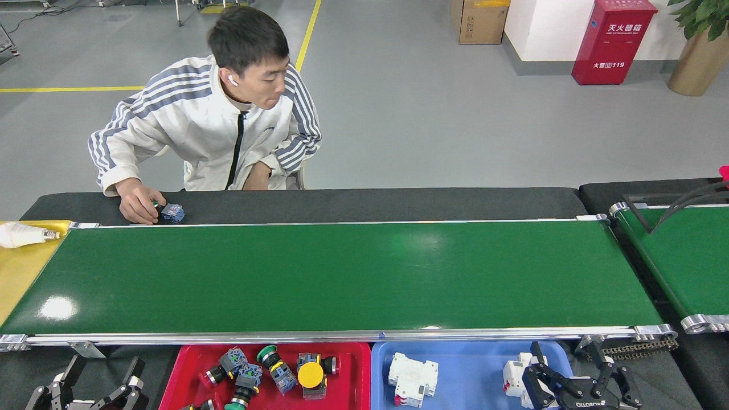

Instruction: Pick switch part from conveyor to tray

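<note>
1. Two pincers show at the bottom edge. The left pincer (94,387) sits bottom-left over the dark tabletop (353,202), left of the red tray (353,353), its fingers spread wide with nothing between them.
2. A yellow tray (17,273) at the far left edge has a white object (23,234) lying on it.
3. The person's hand (136,202) rests on the tabletop behind the conveyor (342,273), touching a small blue switch part (171,212).
4. The conveyor itself has no parts on it.
5. The red tray holds a pile of switch parts; the one with the yellow button (311,374) sits near the middle, beside a green-capped one (267,356).
6. The blue tray (472,353) next door holds a white breaker (411,373).
7. The right pincer (575,381) hovers over the blue tray's right side, fingers apart, just next to another white breaker (515,373); can't tell if it's touching it.
8. A second green belt (683,256) sits at the far right.
</note>
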